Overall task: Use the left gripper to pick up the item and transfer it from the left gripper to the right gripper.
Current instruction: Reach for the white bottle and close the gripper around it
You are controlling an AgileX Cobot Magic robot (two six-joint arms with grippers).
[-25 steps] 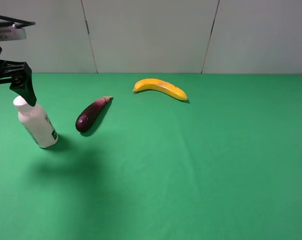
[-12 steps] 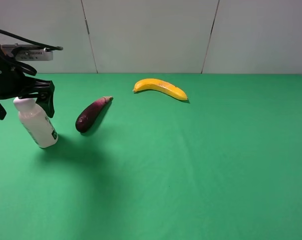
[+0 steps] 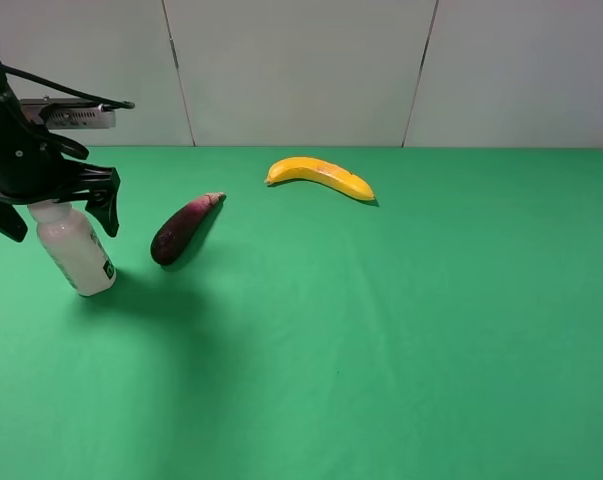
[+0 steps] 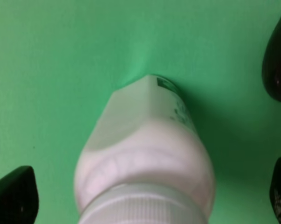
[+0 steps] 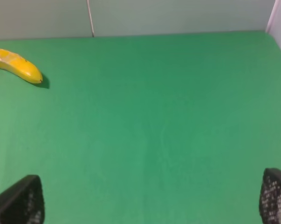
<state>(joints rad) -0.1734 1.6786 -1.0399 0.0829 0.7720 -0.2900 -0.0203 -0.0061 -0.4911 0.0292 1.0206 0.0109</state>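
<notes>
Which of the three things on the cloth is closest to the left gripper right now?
The white bottle: the left gripper has its open fingers flanking its cap. The purple eggplant and yellow banana lie farther off, untouched.

At the left of the desk, bottle tilting leftward, left pincer straddling its top. Just right of it, eggplant. Farther right and farther back, well apart, banana near the far edge.

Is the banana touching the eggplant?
No, the banana lies well apart from the eggplant, with bare green table between them.
</notes>
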